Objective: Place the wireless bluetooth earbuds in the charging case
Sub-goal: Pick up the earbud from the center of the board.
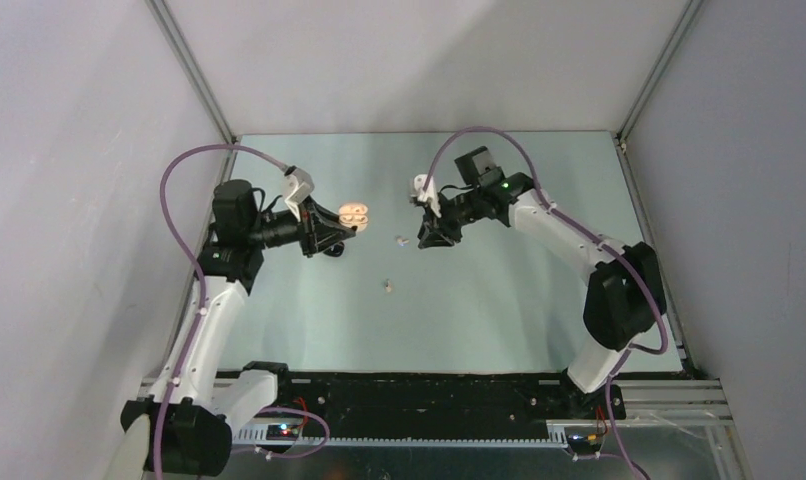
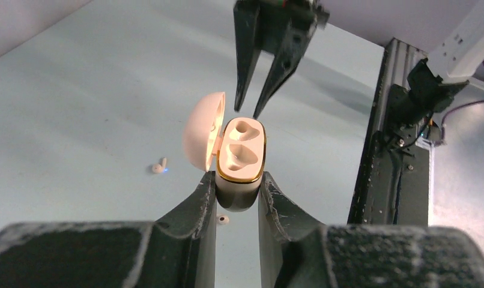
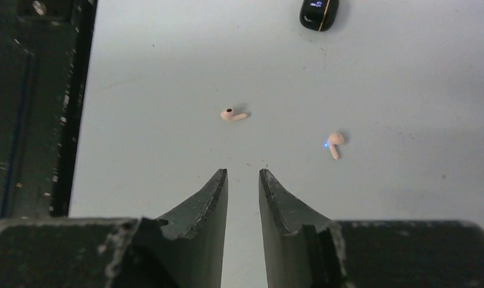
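My left gripper is shut on the charging case, a cream shell with a gold rim, held above the table. Its lid stands open to the left and both wells are empty. From above, the case sits at the tip of the left gripper. Two beige wireless bluetooth earbuds lie on the table: one with a dark tip, the other showing a blue light. The right gripper hangs over the table near them, open by a narrow gap with nothing between its fingers. It points down and to the left, to the right of the case.
A small black object with a gold line lies at the top edge of the right wrist view. The black rail of the table's near edge runs down the left. White walls enclose the pale green table.
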Controlling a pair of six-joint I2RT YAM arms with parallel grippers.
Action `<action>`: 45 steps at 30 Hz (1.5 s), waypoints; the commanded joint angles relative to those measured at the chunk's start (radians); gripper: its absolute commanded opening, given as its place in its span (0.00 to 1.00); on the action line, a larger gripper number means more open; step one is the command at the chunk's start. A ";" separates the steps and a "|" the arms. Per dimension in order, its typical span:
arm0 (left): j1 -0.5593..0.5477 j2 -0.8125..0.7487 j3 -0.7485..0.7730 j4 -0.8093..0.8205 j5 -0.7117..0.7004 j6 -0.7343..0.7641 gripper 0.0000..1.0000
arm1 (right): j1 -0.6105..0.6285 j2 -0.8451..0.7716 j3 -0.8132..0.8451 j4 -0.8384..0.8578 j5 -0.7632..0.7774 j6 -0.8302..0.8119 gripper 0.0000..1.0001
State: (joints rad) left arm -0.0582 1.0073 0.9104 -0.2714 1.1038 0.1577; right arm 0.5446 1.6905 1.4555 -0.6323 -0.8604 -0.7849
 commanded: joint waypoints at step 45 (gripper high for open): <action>0.249 -0.135 -0.126 0.489 -0.222 -0.518 0.00 | 0.087 0.552 0.514 0.026 0.514 0.214 0.29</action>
State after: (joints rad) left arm 0.1753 0.8955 0.7647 0.1635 0.8825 -0.3416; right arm 0.6048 2.1738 1.8576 -0.6289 -0.4534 -0.7475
